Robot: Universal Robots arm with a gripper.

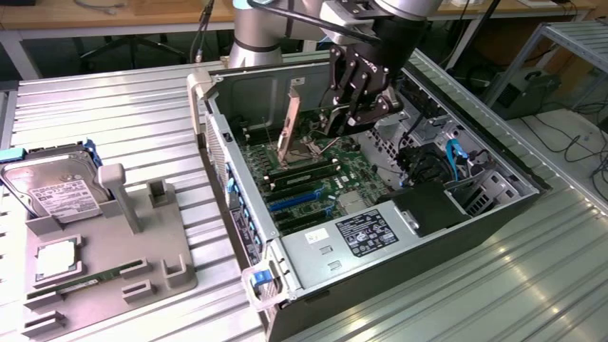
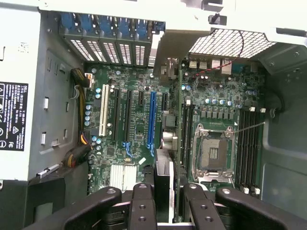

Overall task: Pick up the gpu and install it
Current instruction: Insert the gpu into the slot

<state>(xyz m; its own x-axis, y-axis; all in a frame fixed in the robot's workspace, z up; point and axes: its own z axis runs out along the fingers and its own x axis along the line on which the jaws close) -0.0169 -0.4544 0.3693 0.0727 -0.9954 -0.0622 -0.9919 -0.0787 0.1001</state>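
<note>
Exterior view: the gripper (image 1: 354,114) hangs inside the open computer case (image 1: 494,206), clenched on the gpu (image 1: 334,107), held edge-down above the motherboard (image 1: 314,178). The parts tray (image 1: 105,285) with the hard drive (image 1: 53,189) sits well apart.

Wrist view: the gpu (image 2: 162,184) sits between the fingers (image 2: 142,208), over the blue slot (image 2: 152,120). Judgement: keep the card square to the slot, bracket toward the rear openings (image 2: 110,50), and descend straight

Claw (image 2: 165,211) fingers hide the gpu's (image 2: 163,184) near end; labels unreadable.
</note>
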